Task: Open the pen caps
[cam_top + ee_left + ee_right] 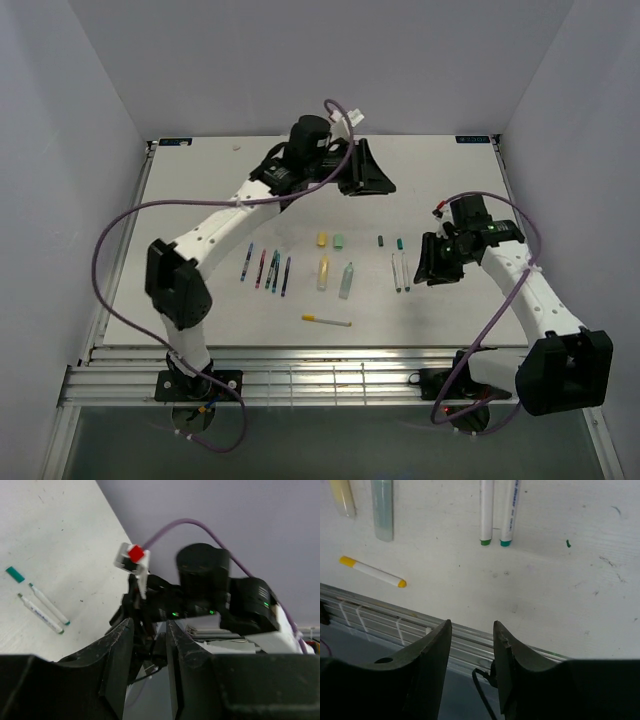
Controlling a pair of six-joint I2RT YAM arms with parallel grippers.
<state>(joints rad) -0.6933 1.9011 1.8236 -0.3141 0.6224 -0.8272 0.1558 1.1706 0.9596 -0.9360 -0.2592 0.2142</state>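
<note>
You're roughly halfway, by my reading. The yellow highlighter [323, 272] and the pale-green highlighter [346, 281] just right of it lie open, with the yellow cap [322, 239] and green cap [339, 241] set just beyond them. Further right, the two white pens [396, 272] are open too, a dark cap [381, 240] and a teal cap [399, 243] beyond them.

Left of the yellow highlighter, five dark pens [262, 268] look capped. So does the yellow-ended pen [327, 320] on its near side.

Both tools are empty. The left gripper [370, 175] hangs far beyond the highlighter with its fingers a narrow gap apart. The right gripper [432, 265], just past the white pens, is parted likewise.

Only the overhead view shows the dark pens. The left wrist view shows the white pens' bare green tips [485, 542].
</note>
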